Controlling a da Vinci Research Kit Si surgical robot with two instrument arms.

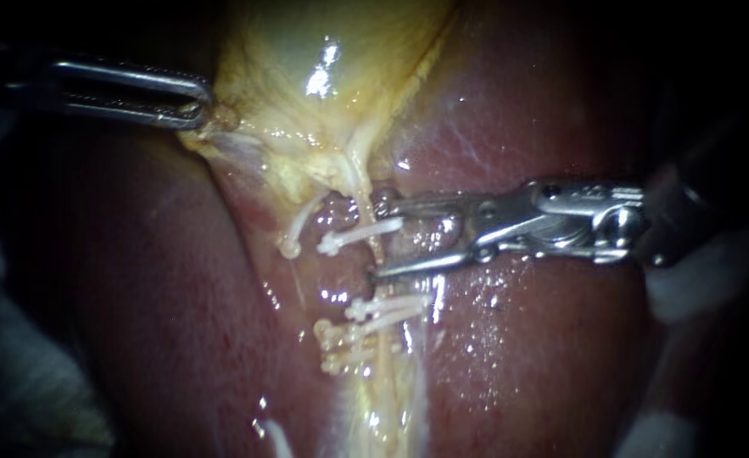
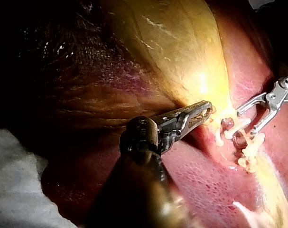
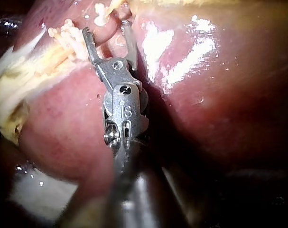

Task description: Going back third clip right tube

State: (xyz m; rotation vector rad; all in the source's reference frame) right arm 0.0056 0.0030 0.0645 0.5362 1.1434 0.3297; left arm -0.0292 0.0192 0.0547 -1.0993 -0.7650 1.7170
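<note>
Close up, dark red liver, wet and glistening, on both sides of the pale yellow gallbladder, tapered downward to a narrow neck. At the gallbladder's edge, on the side away from the clips, left instrument, jaws clenched on a fold of gallbladder wall, the wall tented toward them. Below the gallbladder's neck, right instrument, jaws released and spread wide, nothing gripped, a clear gap between upper and lower jaw. Down from the gallbladder's neck, the thin yellowish right tube, across the tips of those spread jaws. On that tube, nearest the gallbladder, one white clip, level with the gap between the right instrument's jaws and just off their tips; contact with either jaw impossible to tell. Farther from the gallbladder on the same tube, a cluster of white clips, close together, just beyond the lower jaw. From the left wrist camera, the clenched hold at the gallbladder's rim; from the right wrist camera, the open jaws, tips toward the gallbladder's neck.
</note>
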